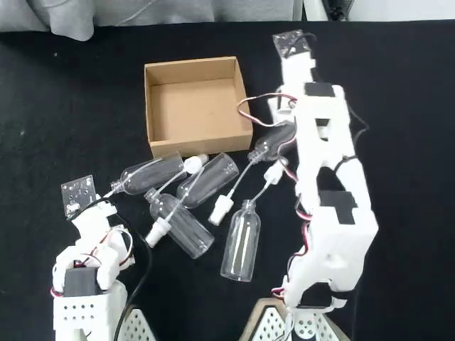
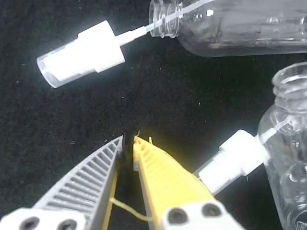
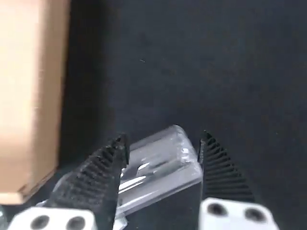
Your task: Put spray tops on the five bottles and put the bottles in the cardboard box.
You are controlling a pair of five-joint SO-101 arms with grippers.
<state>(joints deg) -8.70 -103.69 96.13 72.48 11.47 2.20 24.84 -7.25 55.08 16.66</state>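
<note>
Lying scattered: clear bottles [image 1: 240, 245], white spray tops [image 1: 222, 209] not screwed on.

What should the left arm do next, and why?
Probably open the left pincer and ease toward the nearest spray top. The pincer is shut on nothing, over bare table, and that top lies loose beside an open-necked bottle, not screwed on.

table [image 1: 64, 92]: black cloth cover | far edge: grey fabric [image 1: 178, 10] | far right corner: white surface [image 1: 405, 8]
</note>
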